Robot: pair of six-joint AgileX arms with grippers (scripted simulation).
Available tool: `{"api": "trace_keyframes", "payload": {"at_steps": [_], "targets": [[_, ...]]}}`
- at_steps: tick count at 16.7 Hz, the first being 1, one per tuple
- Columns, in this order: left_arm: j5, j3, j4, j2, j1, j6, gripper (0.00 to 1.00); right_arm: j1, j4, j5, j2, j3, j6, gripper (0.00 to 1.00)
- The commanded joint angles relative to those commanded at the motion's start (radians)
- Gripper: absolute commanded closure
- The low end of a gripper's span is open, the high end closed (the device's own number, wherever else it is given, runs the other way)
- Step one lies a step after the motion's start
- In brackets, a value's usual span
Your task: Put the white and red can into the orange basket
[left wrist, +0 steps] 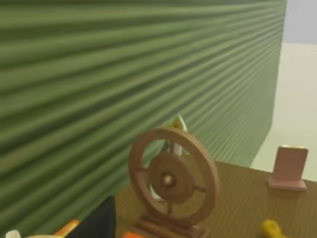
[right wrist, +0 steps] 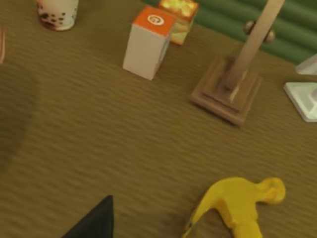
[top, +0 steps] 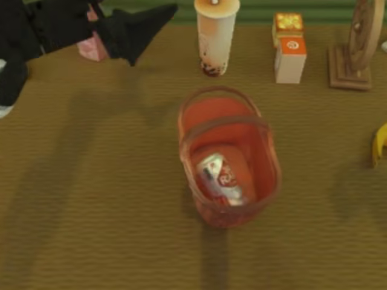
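The white and red can (top: 221, 179) is seen lying inside the orange basket (top: 266, 151) mid-worktop. The left hand (top: 136, 33) is raised at the far left, holding nothing; whether it is released cannot be told. The right hand is not seen.

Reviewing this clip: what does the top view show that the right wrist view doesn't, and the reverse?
Only the top view shows the oval translucent orange basket with the small white and red can lying inside it, and the black left arm at the table's far left corner. Only the right wrist view shows the whole yellow hammer head and a white stand. Both show the cream bubble-tea cup, the white box with orange top and the wooden wheel stand.
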Motion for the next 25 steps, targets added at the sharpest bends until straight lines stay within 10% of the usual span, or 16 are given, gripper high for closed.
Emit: {"api": "trace_keyframes", "payload": {"at_steps": [15, 25], "targets": [[-0.823, -0.82, -0.678, -1.49, 0.195, 0.027, 0.0, 0.43, -1.05, -0.001, 1.573, 1.599, -0.672, 0.0], [-0.955, -1.01, -0.805, -1.719, 0.21, 0.083, 0.0, 0.501, -1.205, 0.004, 1.789, 1.849, -0.784, 0.0]]}}
